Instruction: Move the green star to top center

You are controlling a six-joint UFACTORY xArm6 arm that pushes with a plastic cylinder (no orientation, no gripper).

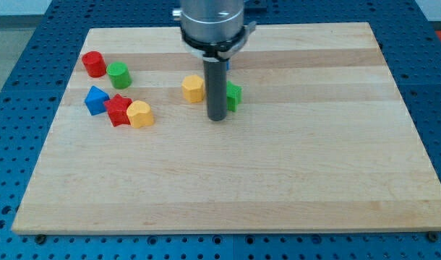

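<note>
My tip point(218, 118) is set down on the wooden bench point(228, 188), touching the green star point(235, 95) on its left side, with a yellow hexagon block point(194, 88) just beside the rod. No claw is fitted, so none is seen spread or pressed together; the star is found just above mid-bench, partly hidden by the rod

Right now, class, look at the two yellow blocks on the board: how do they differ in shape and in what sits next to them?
The yellow hexagonal block has flat facets; the yellow heart block has a rounded, lobed outline. The hexagonal one stands free near my tip, just to its left in the view; the heart one sits far off at the view's left. The heart touches the red star; the hexagonal block touches no block. Both are yellow and similar in size.
</note>
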